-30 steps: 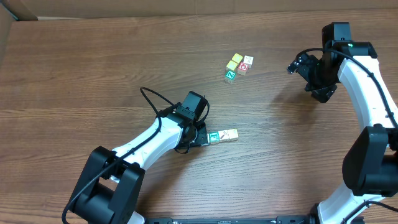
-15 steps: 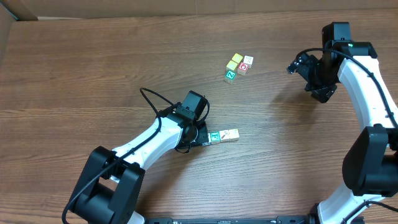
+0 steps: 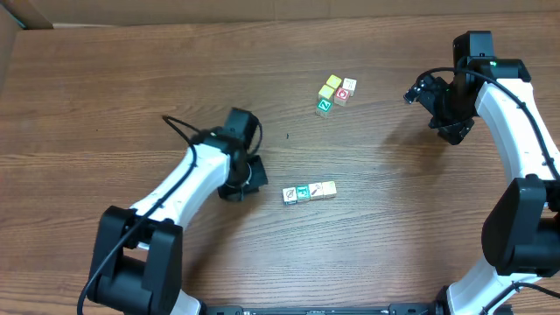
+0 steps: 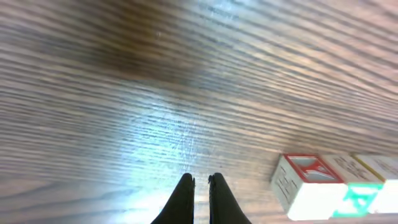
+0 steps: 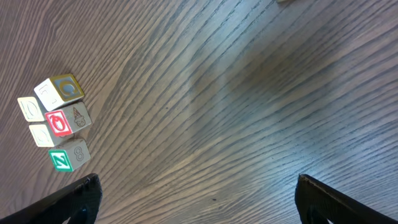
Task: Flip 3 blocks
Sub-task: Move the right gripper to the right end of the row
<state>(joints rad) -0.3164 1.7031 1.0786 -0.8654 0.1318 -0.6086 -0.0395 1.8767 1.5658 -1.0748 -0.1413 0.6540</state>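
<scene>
As far as can be judged, between flips. Find blocks (image 3: 309, 192) in a touching row, robot-side of Z cluster (image 3: 334, 93). See left pincer (image 4: 200, 180) together, empty, lower left of cluster; right pincer (image 5: 197, 180) spread, empty, to its right. Next, probably: bring left pincer to row, tip one block without scattering neighbours.

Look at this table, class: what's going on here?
The left tool is shut and empty, beside a row of four blocks on the table, touching none. The right tool hangs open and empty, apart from a cluster of five other cubes. Nothing is being held right now.
</scene>
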